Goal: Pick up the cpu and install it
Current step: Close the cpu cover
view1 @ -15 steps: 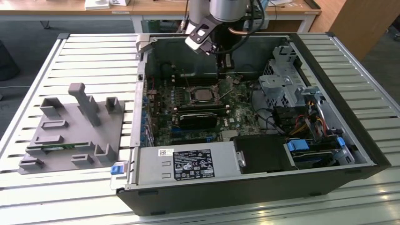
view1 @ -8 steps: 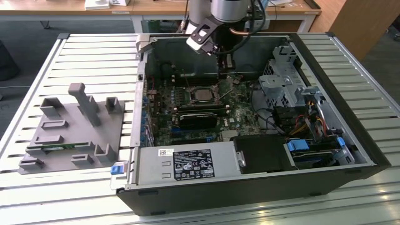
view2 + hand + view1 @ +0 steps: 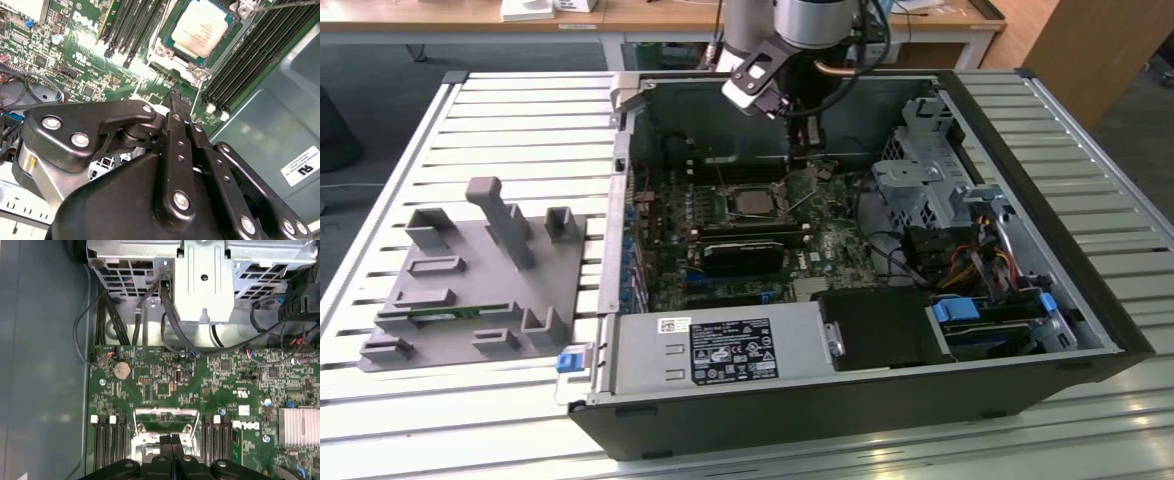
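Note:
The cpu [image 3: 202, 27], a small square chip with a silver-grey top, lies flat in the socket frame [image 3: 197, 71] on the green motherboard. In the exterior view the cpu [image 3: 750, 203] sits mid-board inside the open computer case. My gripper [image 3: 807, 148] hangs above the board, a short way behind the cpu and toward the exterior view's right. Its black fingertips [image 3: 168, 441] are pressed together with nothing between them, just over the socket's metal bracket [image 3: 165, 416]. In the second wrist view the gripper [image 3: 178, 99] is apart from the chip.
Memory slots [image 3: 250, 60] flank the socket. A metal drive cage [image 3: 205, 280] and loose cables [image 3: 150, 315] stand beside the board. A power supply [image 3: 720, 350] fills the case's near side. A grey tray [image 3: 467, 290] holding a green memory stick [image 3: 447, 315] rests on the slatted table.

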Controlling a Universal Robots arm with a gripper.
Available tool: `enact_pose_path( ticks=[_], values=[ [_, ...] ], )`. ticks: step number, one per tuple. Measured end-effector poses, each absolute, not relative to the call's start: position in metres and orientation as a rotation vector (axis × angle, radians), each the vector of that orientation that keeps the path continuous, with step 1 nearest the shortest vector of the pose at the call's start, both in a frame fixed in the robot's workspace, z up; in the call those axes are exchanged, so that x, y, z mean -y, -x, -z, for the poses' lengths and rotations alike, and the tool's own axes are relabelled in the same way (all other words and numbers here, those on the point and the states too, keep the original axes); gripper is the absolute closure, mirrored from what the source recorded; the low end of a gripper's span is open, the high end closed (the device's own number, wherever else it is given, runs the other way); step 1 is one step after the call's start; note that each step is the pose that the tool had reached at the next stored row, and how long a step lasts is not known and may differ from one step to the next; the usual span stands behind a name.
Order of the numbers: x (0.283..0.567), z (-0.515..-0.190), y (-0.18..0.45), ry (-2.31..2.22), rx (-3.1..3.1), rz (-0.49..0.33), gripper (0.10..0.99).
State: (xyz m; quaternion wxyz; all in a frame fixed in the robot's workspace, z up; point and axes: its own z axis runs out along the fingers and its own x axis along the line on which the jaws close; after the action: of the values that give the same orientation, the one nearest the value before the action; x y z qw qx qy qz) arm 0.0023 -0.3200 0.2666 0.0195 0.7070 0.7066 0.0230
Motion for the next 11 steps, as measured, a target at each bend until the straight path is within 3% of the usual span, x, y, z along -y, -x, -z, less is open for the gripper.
enact_pose_path(
  ticks=[11],
  values=[
    [0.319, -0.262, -0.023, -2.196, -2.195, -0.064, 0.98]
  ],
)
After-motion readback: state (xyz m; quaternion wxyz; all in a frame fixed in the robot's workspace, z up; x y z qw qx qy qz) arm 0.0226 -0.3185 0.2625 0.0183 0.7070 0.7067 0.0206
